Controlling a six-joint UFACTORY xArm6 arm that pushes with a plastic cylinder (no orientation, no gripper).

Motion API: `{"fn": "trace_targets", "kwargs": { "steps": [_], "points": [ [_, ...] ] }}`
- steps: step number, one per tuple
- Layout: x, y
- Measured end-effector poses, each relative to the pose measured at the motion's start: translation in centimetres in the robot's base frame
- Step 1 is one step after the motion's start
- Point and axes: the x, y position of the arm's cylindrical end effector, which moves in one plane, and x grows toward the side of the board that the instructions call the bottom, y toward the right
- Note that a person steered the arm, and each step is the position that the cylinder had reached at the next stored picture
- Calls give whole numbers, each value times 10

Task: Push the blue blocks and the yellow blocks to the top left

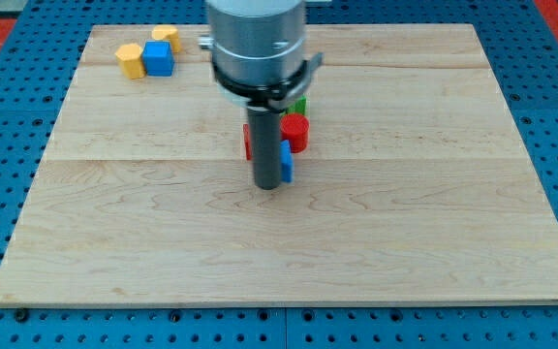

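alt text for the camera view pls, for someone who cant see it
My tip is moving near the middle of a wooden board, touching a small blue block on its right, with a red cylinder, another red block and a green block clustered just behind. At the top left sit two yellow blocks and a blue cube.

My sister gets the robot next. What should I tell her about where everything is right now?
My tip is mid-board, touching a blue block on its right.
Done: two yellow blocks and a blue cube sit clustered at the top left.
Left: push that middle blue block up to them.
Beside it: a red cylinder, a red block, and a green block, half hidden.
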Motion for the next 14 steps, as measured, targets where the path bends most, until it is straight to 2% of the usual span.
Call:
{"fn": "trace_targets", "kwargs": {
  "steps": [1,3,5,6,7,8,11,12,13,14],
  "points": [
    [-1,52],
    [-40,56],
    [-13,-73],
    [22,-76],
    [49,-54],
    [65,-92],
    [-75,-166],
    [-75,-203],
    [-90,-242],
    [-116,-255]
  ]
}}
